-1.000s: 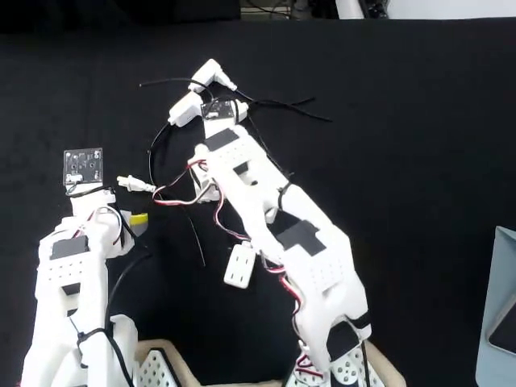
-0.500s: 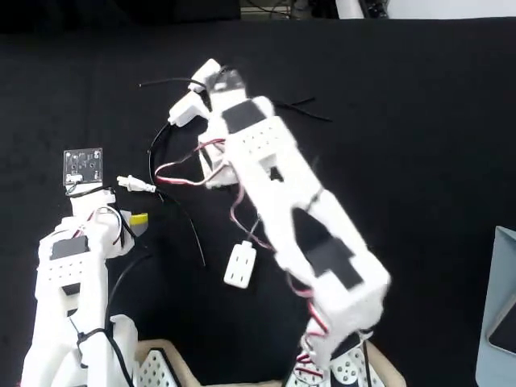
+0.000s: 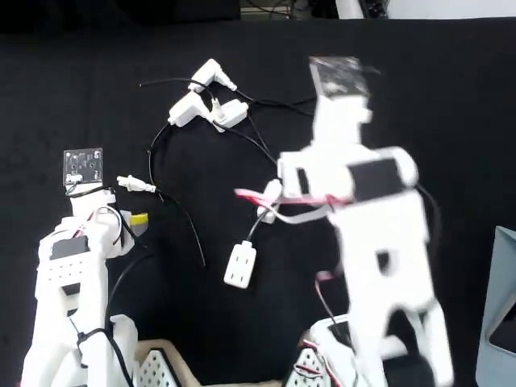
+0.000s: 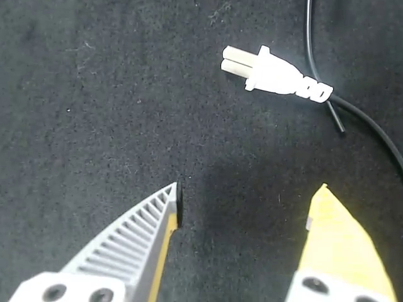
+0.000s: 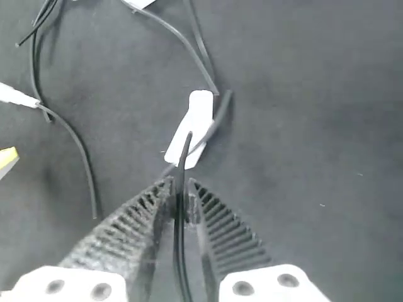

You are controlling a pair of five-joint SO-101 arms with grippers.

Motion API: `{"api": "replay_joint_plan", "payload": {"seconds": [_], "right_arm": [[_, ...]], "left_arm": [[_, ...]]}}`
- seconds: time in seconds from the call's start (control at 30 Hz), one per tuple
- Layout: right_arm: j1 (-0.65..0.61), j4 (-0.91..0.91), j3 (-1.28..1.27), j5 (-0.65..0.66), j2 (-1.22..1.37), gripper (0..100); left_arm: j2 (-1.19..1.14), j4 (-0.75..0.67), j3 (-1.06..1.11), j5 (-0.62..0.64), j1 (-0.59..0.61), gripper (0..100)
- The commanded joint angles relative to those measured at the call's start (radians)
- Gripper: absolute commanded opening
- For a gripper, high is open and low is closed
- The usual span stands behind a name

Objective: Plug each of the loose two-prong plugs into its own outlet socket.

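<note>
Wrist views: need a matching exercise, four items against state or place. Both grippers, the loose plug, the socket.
Column 1
1. left gripper
2. right gripper
3. two-prong plug
4. outlet socket

Column 2
A. on the table, beyond the shut fingertips
B. open, nothing between the fingers
C. shut on nothing
D. lying loose on the table, prongs free, apart from the open fingers

Pairs: 1-B, 2-C, 3-D, 4-A
</note>
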State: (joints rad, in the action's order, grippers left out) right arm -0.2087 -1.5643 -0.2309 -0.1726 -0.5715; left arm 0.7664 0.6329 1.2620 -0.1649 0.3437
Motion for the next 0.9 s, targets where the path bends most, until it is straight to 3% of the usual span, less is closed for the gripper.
{"api": "replay_joint_plan", "payload": {"seconds": [0.0,0.13,0.33,0.57,0.87], "right_arm": [[0.095,0.002,-0.084,0.043,-0.206,1.1],[0.184,-0.029,-0.193,0.101,-0.337,1.1],[0.227,-0.086,-0.223,0.112,-0.282,1.2],[0.227,-0.061,-0.128,0.106,0.004,1.2],[0.222,-0.071,0.216,0.109,0.412,1.2]], "left_arm": [[0.02,-0.017,-0.007,0.003,0.008,32],[0.02,-0.017,-0.007,0.003,0.007,32],[0.02,-0.017,-0.007,0.003,0.004,32],[0.02,-0.017,-0.007,0.003,0.007,32],[0.02,-0.017,-0.005,0.003,0.007,32]]}}
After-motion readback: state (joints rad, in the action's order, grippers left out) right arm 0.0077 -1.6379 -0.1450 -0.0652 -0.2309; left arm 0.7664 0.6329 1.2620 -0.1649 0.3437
